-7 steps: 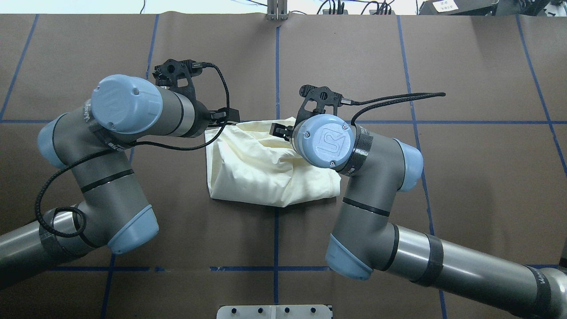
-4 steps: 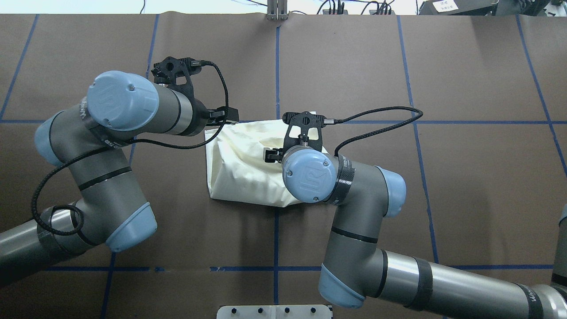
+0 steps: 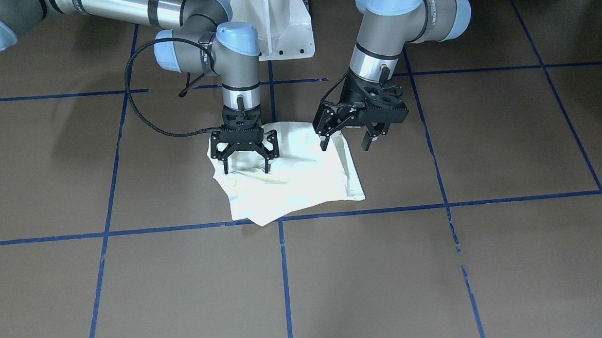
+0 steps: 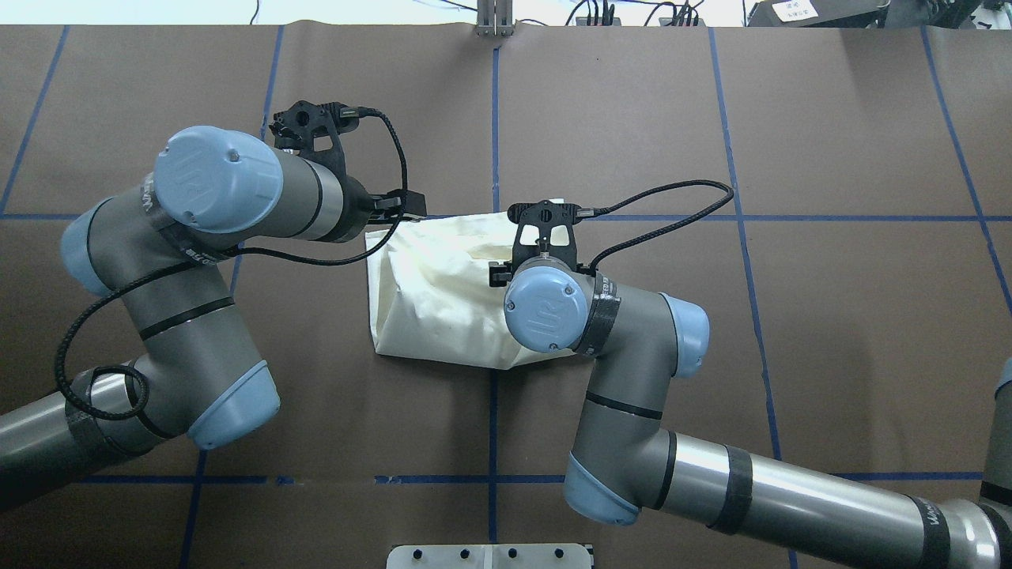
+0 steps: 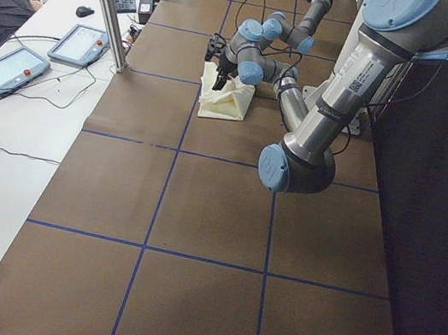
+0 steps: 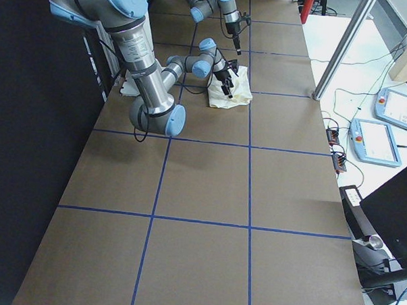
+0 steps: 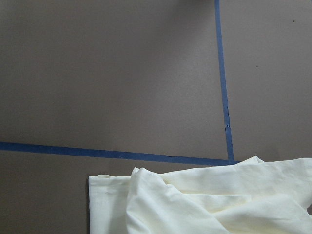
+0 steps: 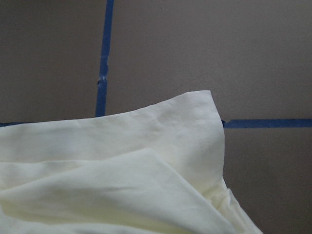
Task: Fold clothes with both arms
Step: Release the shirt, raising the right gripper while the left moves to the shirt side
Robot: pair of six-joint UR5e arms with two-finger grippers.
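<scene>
Your shirt (image 3: 302, 187) lies loosely bunched, plain cream side up, near the middle of the desk (image 3: 440, 264), across a blue tape line. Your right hand (image 3: 246, 166) is spread wide, fingertips down at the cloth, gripping nothing. Your left hand (image 3: 344, 147) is also spread wide and empty, over the shirt's edge.

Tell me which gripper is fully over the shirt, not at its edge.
The right gripper, on the front view's left: both its open fingers point down onto the cream shirt. The left gripper straddles the shirt's side edge instead.
</scene>
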